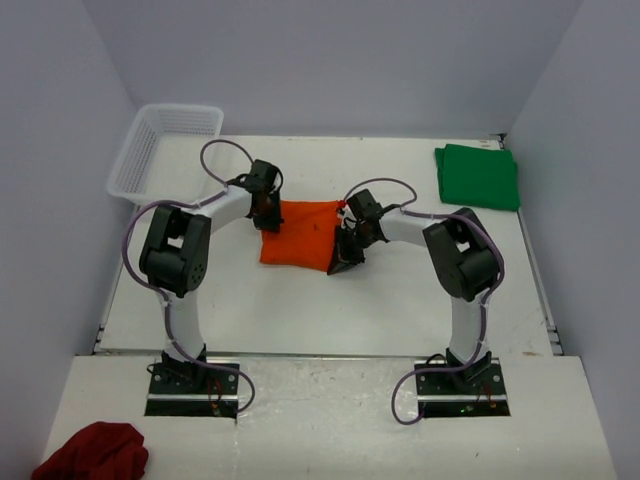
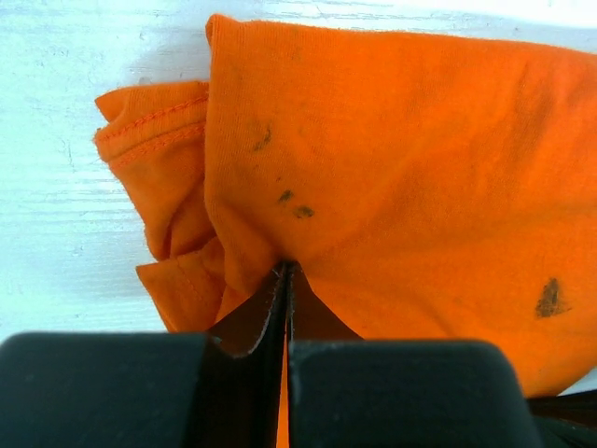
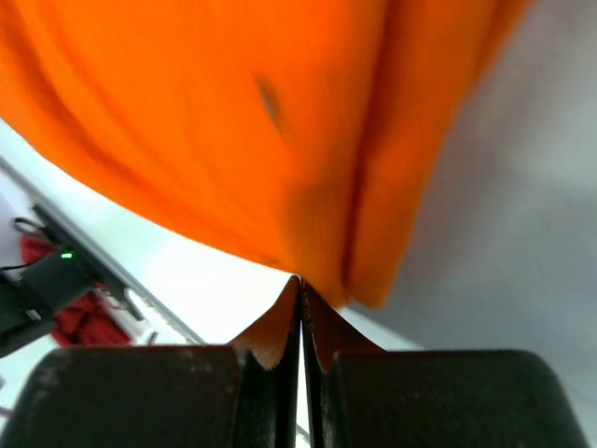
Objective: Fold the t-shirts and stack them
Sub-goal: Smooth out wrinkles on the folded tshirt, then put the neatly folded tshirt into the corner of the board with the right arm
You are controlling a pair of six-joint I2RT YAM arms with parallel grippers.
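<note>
The orange t-shirt [image 1: 300, 232] lies partly folded in the middle of the table. My left gripper [image 1: 266, 214] is at its left edge, shut, with orange cloth [image 2: 392, 159] pinched between the fingertips [image 2: 280, 280]; a bunched sleeve hem [image 2: 154, 126] sticks out to the left. My right gripper [image 1: 345, 257] is at the shirt's near right corner, shut, its tips [image 3: 299, 280] nipping the edge of the orange cloth [image 3: 233, 131], which hangs lifted off the table there. The green t-shirt [image 1: 478, 176] rests folded at the back right, away from both grippers.
A white plastic basket [image 1: 160, 148] stands at the back left corner. A crumpled dark red cloth [image 1: 92, 452] lies on the near ledge, left of the left arm's base. Grey walls close in the table on three sides.
</note>
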